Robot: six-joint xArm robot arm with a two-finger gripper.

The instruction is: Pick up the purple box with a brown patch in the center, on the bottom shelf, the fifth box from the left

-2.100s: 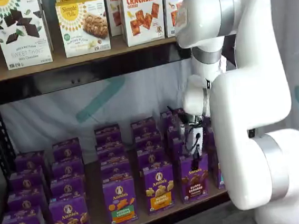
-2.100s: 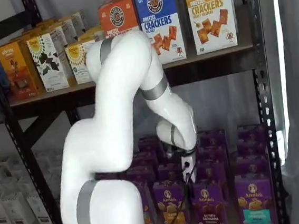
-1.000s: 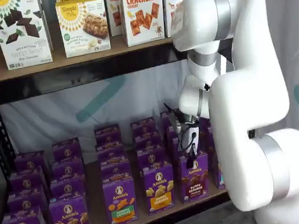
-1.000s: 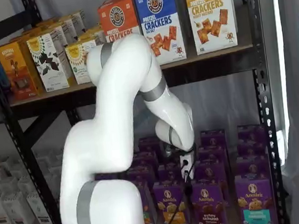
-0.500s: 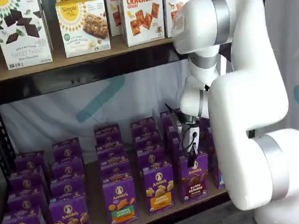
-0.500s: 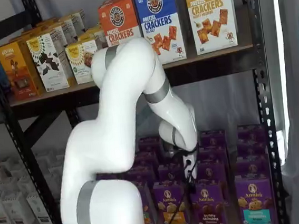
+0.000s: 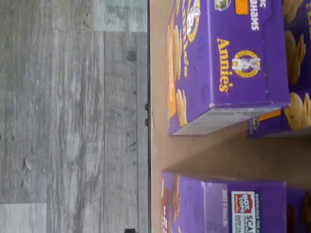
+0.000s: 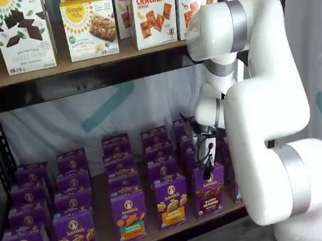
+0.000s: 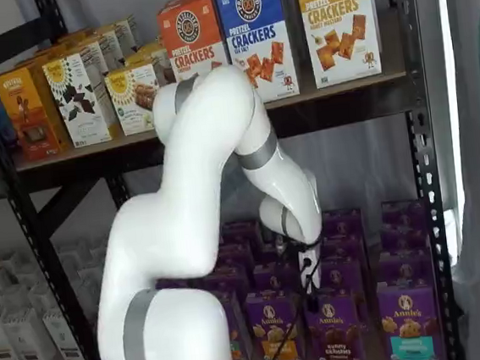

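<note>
From my station I see the bottom shelf (image 8: 104,214), a brown wooden board in a black metal rack, with pale fabric hung behind it and grey plank flooring (image 7: 73,121) below its front edge in the wrist view. Rows of purple Annie's cartons fill the board, and the purple box (image 8: 209,191) with brown cookies stands upright in the front row, beside the yellow-banded carton (image 8: 171,201). The gripper (image 8: 206,164) hangs close to that box with the white arm (image 8: 268,110) hiding cartons to its right; I cannot tell how its jaws stand.
</note>
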